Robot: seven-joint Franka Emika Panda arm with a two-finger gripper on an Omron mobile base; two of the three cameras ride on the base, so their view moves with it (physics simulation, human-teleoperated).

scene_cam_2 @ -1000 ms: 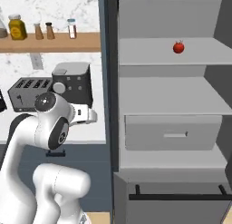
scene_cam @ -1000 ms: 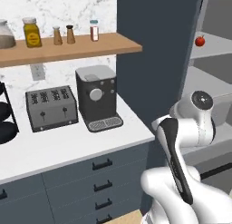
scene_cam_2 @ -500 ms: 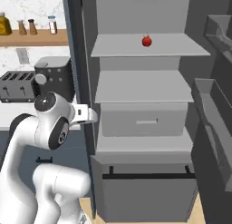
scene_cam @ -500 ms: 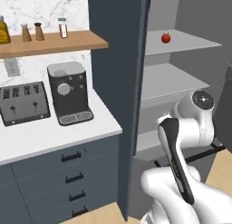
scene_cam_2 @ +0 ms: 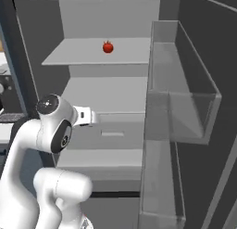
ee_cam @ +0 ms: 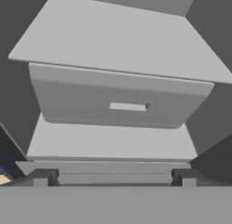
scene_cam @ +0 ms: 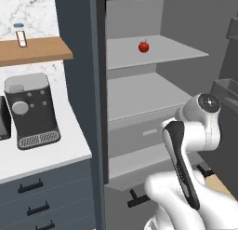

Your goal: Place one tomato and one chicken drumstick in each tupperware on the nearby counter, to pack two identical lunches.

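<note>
left base: behind-left of the tool, facing the open fridge (scene_cam: 153,108) | right base: behind-right, same fridge shelves | hand: close, facing the fridge drawer (ee_cam: 118,98) ahead of the tool

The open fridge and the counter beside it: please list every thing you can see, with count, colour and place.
tomato: one, red, on the top shelf of the fridge, alone.
fridge shelves: two, light grey, one above the other inside the open dark fridge.
drawer: one, grey, closed, below the shelves.
door bins: clear grey, on the open fridge door at the right.
coffee machine: one, grey and black, on the counter left of the fridge.
counter: one, white, above dark blue drawers.
wall shelf: one, brown wood, above the counter.
shaker: one, pale with a blue cap, on the wall shelf.
end effector: one, dark fingertips, open, facing the drawer, holding nothing.
</note>
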